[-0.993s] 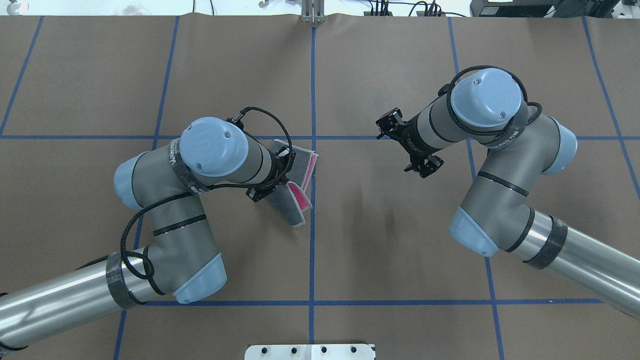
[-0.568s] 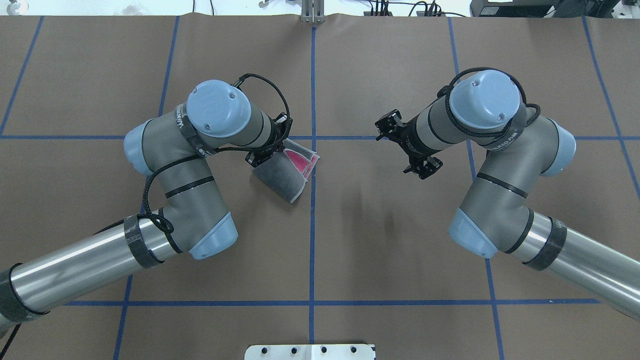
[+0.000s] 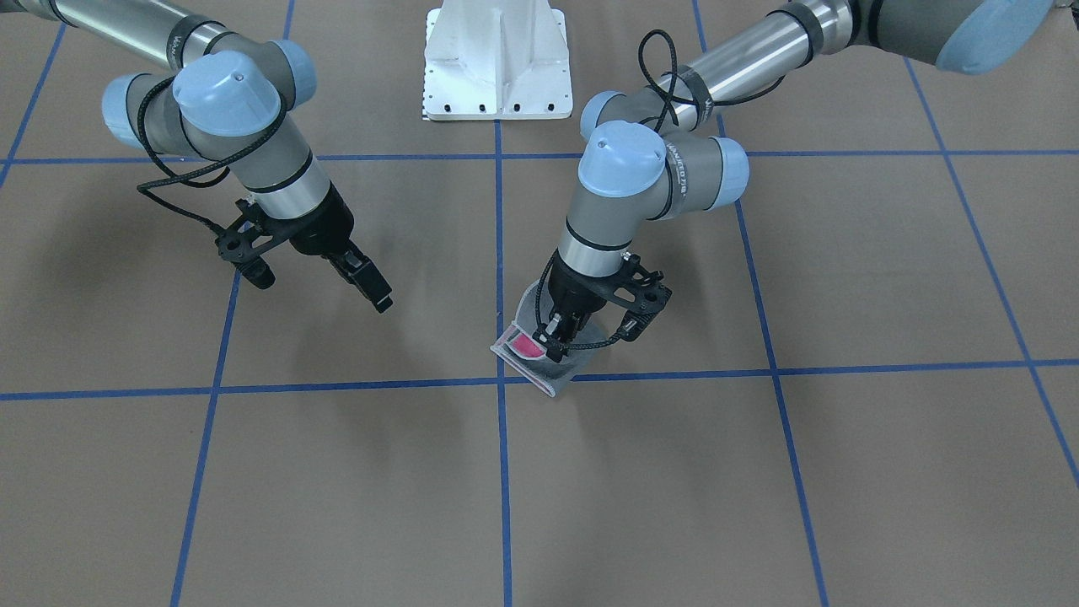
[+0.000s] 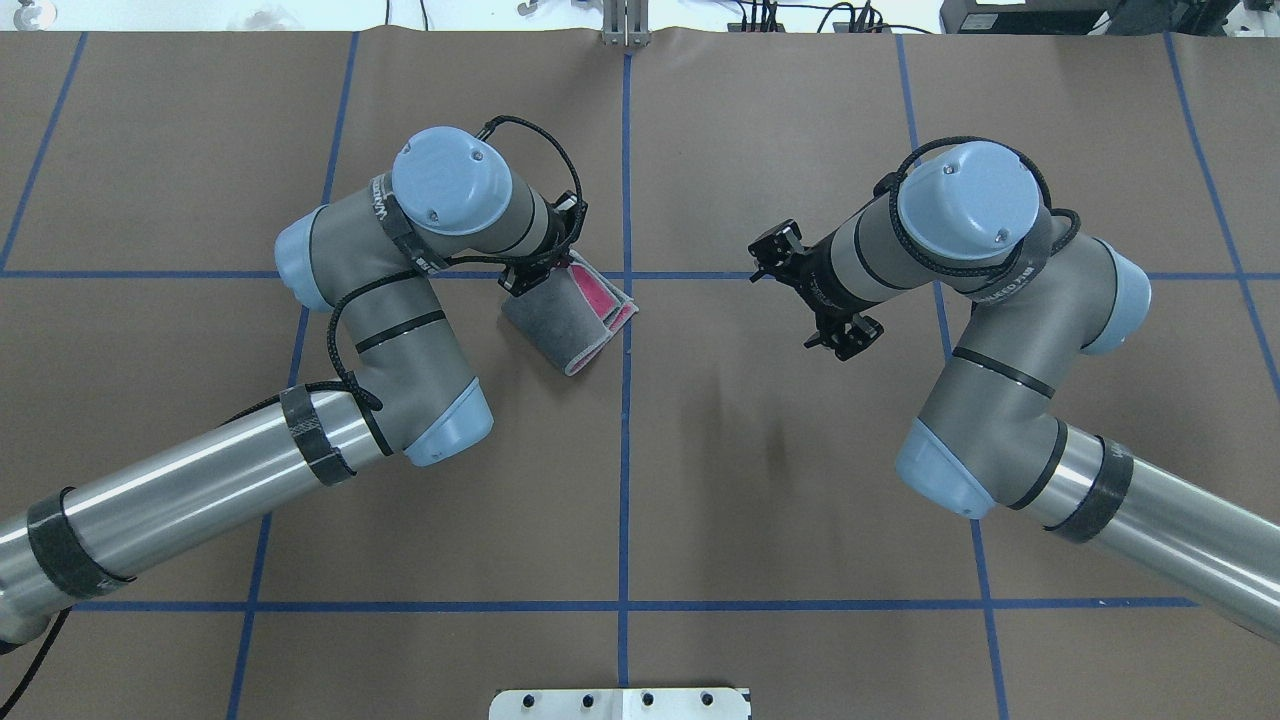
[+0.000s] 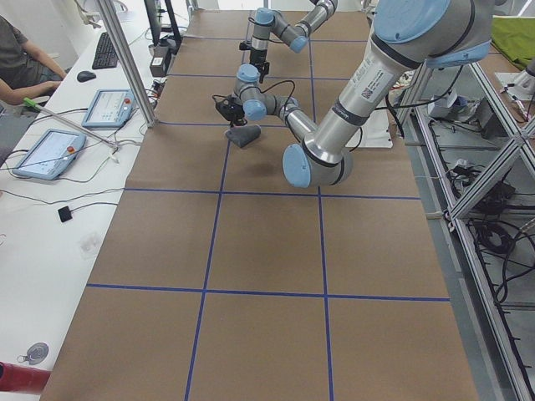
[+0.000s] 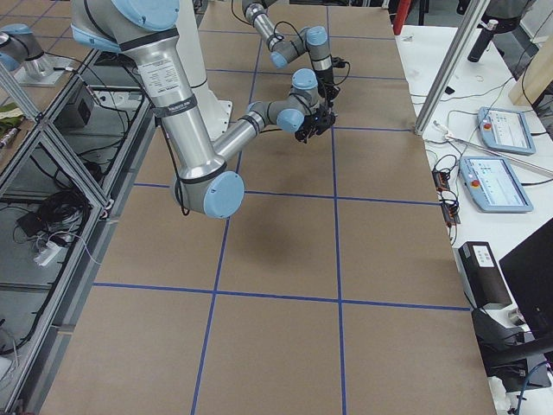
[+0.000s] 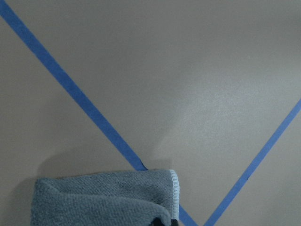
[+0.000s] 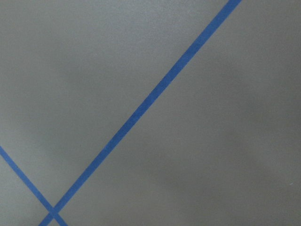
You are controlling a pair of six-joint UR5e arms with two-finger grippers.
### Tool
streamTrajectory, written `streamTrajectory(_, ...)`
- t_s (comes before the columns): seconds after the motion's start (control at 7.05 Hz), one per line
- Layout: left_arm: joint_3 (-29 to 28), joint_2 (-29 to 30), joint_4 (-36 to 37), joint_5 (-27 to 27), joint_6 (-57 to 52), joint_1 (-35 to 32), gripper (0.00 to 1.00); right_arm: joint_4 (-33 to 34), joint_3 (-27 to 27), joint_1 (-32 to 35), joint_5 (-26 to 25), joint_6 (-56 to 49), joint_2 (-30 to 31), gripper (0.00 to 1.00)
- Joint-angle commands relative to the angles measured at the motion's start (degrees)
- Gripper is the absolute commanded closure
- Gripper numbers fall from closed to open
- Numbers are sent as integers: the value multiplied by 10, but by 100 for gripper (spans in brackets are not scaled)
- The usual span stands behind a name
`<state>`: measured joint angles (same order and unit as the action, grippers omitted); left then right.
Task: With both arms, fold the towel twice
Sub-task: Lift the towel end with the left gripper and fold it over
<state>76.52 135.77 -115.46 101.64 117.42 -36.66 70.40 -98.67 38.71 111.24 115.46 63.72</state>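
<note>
The towel [image 4: 565,322] lies just left of the table's centre line, folded over with its dark grey face up. A pink strip [image 4: 597,293] and light edging show at its far right side. In the front-facing view the towel [image 3: 552,377] sits under my left gripper [image 3: 556,339], which is shut on its upper layer. The left wrist view shows a grey fold [image 7: 99,197] with light edging. My right gripper [image 3: 371,289] hangs empty above bare table, well apart from the towel. I cannot tell whether its fingers are open.
Brown paper [image 4: 780,480] with blue tape grid lines [image 4: 625,480] covers the table. The white pedestal base [image 3: 497,59] stands at the robot's edge. Tablets [image 5: 46,154] and a seated operator [image 5: 21,63] are on a side bench.
My left arm has swung away from the robot, carrying the towel's held edge over toward the far side; less pink shows now. The right arm has barely moved.
</note>
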Motion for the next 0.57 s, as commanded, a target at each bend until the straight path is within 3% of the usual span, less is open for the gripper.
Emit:
streamTrajectory(0.0,-12,11,-2,0,-3,-12,100,0,2,-4,-2,1,0,0)
streamTrajectory(0.14,-28,20,-3,0,-3,-11,100,0,2,-5,-3,1,0,0)
streamTrajectory(0.28,-57,39,-12,0,-2,-11,72,0,2,-7,-4,1,0,0)
streamTrajectory(0.43,-100,59,-40,-2,-2,-11,29,0,3,-10,-5,1,0,0)
